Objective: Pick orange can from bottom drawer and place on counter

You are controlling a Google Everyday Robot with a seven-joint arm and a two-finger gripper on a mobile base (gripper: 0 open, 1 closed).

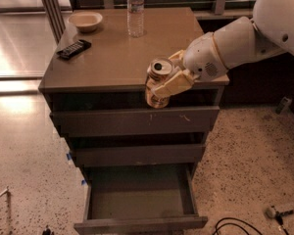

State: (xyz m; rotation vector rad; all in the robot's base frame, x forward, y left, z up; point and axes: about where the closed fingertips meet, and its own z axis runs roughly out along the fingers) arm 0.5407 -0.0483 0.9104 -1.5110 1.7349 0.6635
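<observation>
My gripper is shut on the orange can, with cream fingers clasping its sides. The can is upright, silver top showing, held in the air in front of the counter's front edge, level with the counter and above the top drawer front. The bottom drawer is pulled open below and its inside shows nothing in it. My white arm reaches in from the right.
On the counter stand a clear water bottle at the back, a beige bowl at the back left and a black remote at the left. The two upper drawers are shut. Cables lie on the speckled floor at bottom right.
</observation>
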